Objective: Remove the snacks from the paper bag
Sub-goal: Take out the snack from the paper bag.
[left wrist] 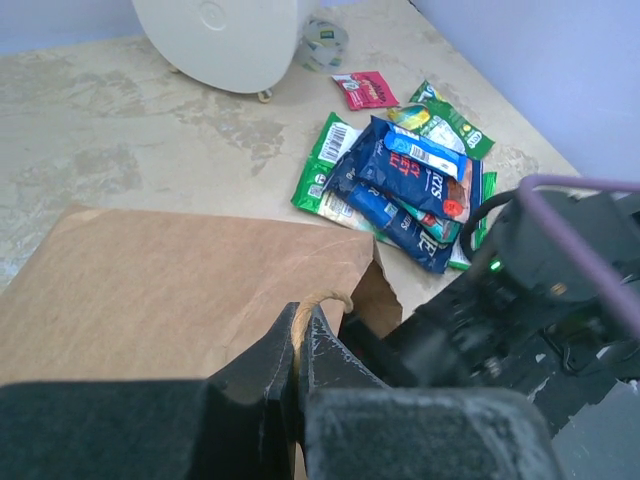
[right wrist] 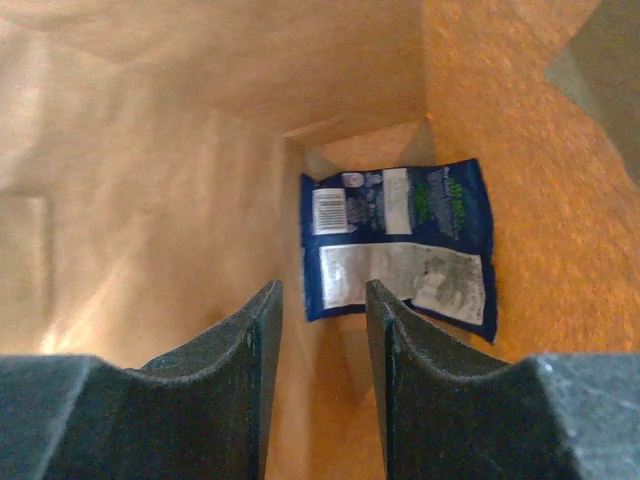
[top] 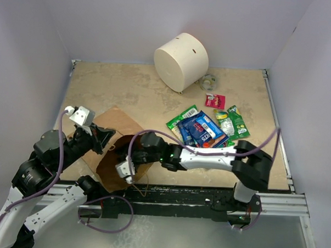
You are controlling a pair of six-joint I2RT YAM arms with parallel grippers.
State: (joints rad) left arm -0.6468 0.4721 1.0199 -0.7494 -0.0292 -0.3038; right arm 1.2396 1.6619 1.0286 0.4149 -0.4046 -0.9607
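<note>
The brown paper bag (top: 118,146) lies on its side at the near left, mouth toward the right arm. My left gripper (left wrist: 297,335) is shut on the bag's twisted handle (left wrist: 325,299) at the mouth. My right gripper (right wrist: 322,305) is open inside the bag, its tips just short of a dark blue snack packet (right wrist: 400,245) lying label-up on the bag's inner wall. From above the right gripper (top: 129,167) reaches into the bag mouth. A pile of green and dark blue packets (top: 205,128) and a small red packet (top: 215,101) lie on the table at right.
A big white cylinder (top: 181,61) lies at the back centre, a clear tape roll (top: 209,81) beside it. White walls enclose the tan table (top: 123,89). The packet pile also shows in the left wrist view (left wrist: 405,180).
</note>
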